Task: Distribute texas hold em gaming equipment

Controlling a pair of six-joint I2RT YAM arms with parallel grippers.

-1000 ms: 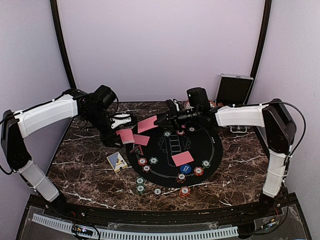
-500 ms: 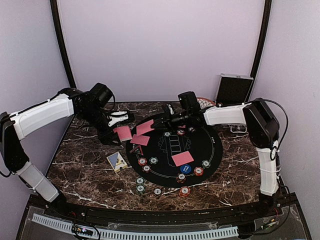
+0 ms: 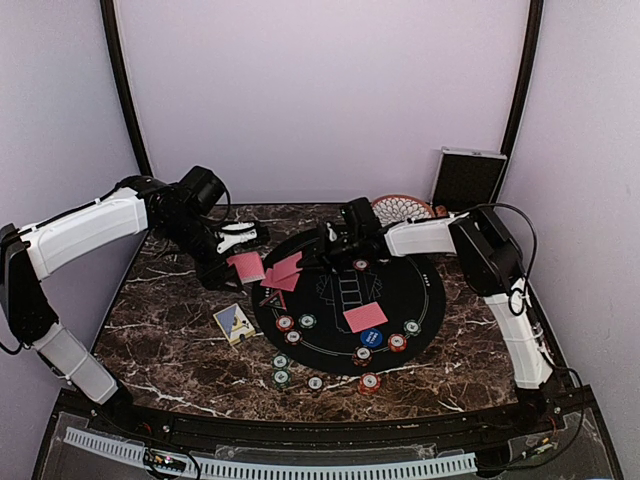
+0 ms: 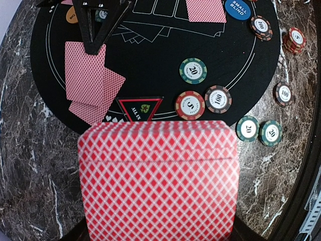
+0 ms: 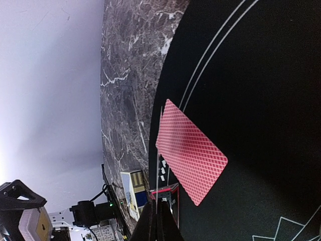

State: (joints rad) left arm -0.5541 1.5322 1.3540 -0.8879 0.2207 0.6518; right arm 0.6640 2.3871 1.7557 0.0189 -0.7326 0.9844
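- Left gripper (image 3: 238, 265) clamped on the deck (image 4: 158, 186), red backs up, held over the table (image 3: 160, 330) just off the left edge of the mat (image 4: 150, 45).
- Right gripper (image 4: 93, 44) clenched tight and reaching left across the mat. Its tips are low over the top edge of two overlapping cards (image 4: 95, 88), face down on the mat's left side. Cannot tell whether it pinches one or only touches it.
- Right wrist view: a card (image 5: 190, 150) lies flat on the mat ahead of the tips. A thin pale line runs from the tips up to its corner; cannot tell what that is.
- Lone card (image 3: 365, 317) face down, centre-right of the mat, with the blue disc (image 3: 371, 337) just on its near side.
- Orange disc (image 4: 71, 15) on the mat, beside the right gripper's fingers.
- Chips (image 4: 193, 70): red, green and dark ones scattered along the mat's near rim, with a few more off the mat on the table's near side.
- Small box (image 3: 235, 322) on the table, just left of the mat.
- Bowl (image 3: 400, 208) behind the right arm, with the case (image 3: 468, 178) upright at the back right.
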